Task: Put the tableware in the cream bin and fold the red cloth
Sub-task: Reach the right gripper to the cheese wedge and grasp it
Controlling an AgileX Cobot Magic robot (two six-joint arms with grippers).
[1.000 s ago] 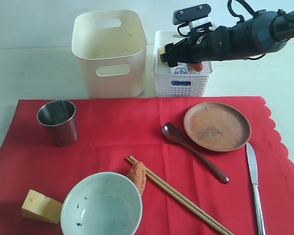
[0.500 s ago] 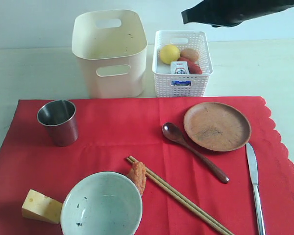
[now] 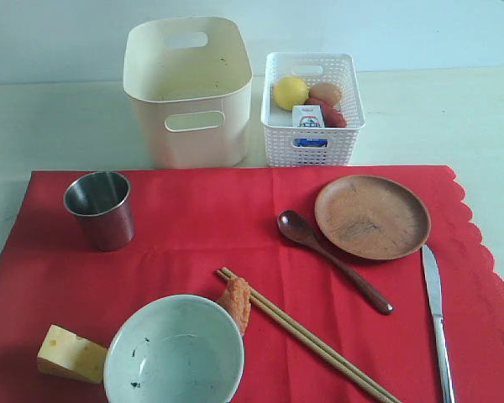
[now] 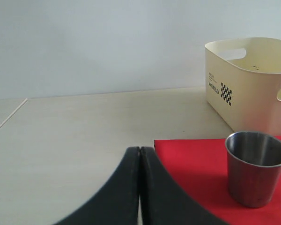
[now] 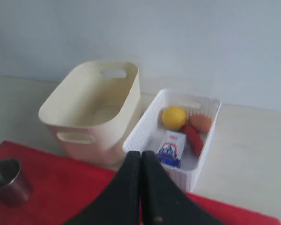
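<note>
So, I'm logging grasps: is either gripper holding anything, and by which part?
Nothing is held: the left gripper and the right gripper are both shut and empty.

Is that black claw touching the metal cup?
Apart. The left wrist view shows table and red cloth between the left gripper and the cup.

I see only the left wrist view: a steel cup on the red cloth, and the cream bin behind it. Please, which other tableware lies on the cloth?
Observer: A pale bowl, a brown plate, a wooden spoon, chopsticks and a knife.
Operator: Is any tableware already inside the cream bin?
Observer: No, the cream bin holds none in the exterior view.
Operator: And the right gripper, is it free?
Observer: The right gripper is shut, with nothing between its fingers.
</note>
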